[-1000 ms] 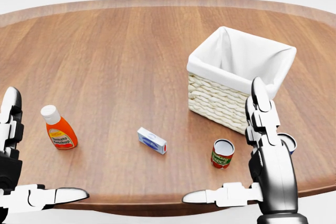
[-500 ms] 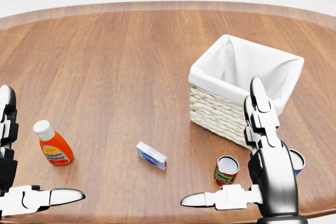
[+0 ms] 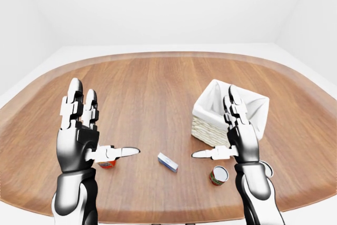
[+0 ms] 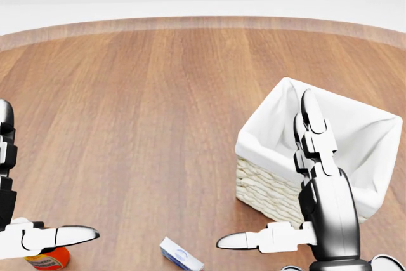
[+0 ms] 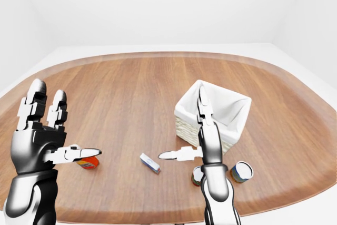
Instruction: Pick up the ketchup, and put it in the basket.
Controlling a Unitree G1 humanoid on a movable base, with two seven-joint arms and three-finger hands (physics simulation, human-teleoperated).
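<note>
Behind the left hand (image 3: 79, 140), orange ketchup (image 5: 87, 162) (mostly hidden).

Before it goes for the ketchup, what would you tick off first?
1. Ketchup bottle located: ok, though the left hand hides most of it in every view.
2. Left hand open and empty: ok, fingers spread, apart from the bottle.
3. Right hand open and empty: ok.
4. Basket open, nothing visible inside: ok.
5. Other things clear of the bottle: ok; the small blue and white box and the green and red can lie to its right.
6. Whether the bottle stands or lies: cannot tell.
</note>
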